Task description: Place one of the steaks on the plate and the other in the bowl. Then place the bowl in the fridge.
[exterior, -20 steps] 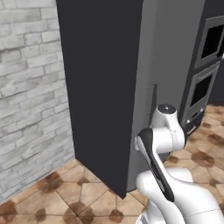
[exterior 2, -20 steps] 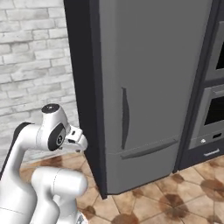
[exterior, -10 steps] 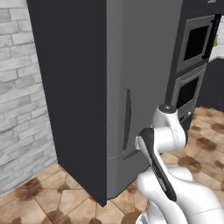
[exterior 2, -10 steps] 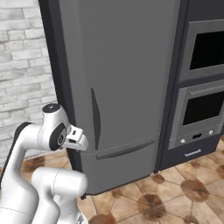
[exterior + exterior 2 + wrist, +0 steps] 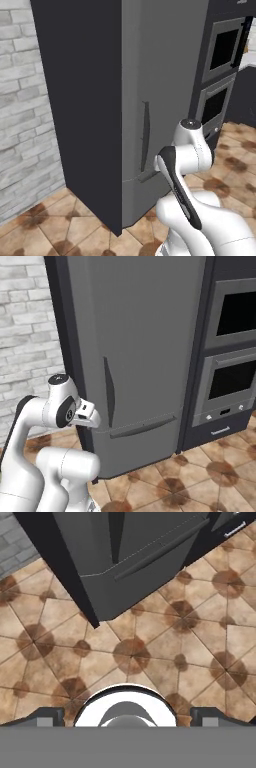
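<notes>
Right now we judge the step in hand to be reaching the fridge (image 5: pixel 140 346), whose door is closed, so we should line up squarely on its vertical handle (image 5: pixel 109 391), left of centre in the right base view, before pulling. Our gripper (image 5: pixel 128 714) points down at the floor tiles (image 5: pixel 165 642); its two dark fingertips sit wide apart at the bottom corners of the hand view, holding nothing. Matte charcoal panels, a slim curved handle and a long horizontal drawer pull (image 5: pixel 145 427) contrast with the oven stack (image 5: pixel 230 356) at right and the rough pale brick (image 5: pixel 25 125) at left.
</notes>
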